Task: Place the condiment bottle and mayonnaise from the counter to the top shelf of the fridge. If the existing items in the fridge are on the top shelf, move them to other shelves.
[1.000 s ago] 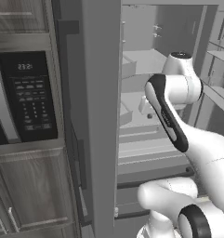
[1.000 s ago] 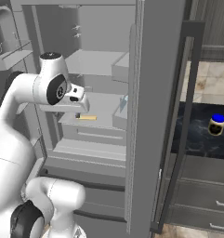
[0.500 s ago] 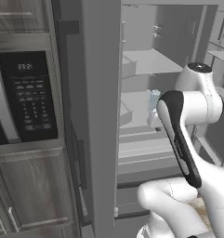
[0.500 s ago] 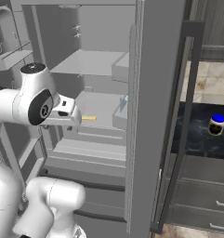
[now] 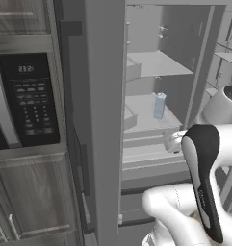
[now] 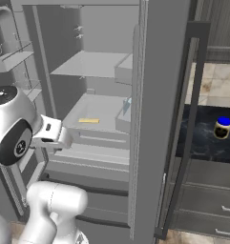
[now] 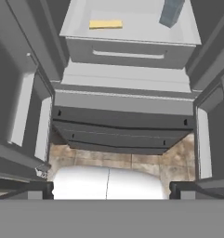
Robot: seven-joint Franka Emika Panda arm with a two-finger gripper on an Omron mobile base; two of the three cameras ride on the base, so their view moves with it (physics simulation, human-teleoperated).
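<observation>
Hand apparently well outside fridge

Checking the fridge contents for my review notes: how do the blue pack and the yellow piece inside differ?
The blue pack stands upright and tall; the yellow piece lies flat and low. The pack is pale translucent blue, the piece opaque yellow. In the hand view the pack sits toward the right of the shelf, the piece toward the left, apart. Both rest on the same shelf, below the top shelf.

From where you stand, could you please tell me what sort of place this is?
Most likely a home kitchen: a tall dark grey fridge stands open, a black built-in microwave sits among wooden cabinets, and a squat blue-lidded jar rests on the black marble-patterned counter.
</observation>
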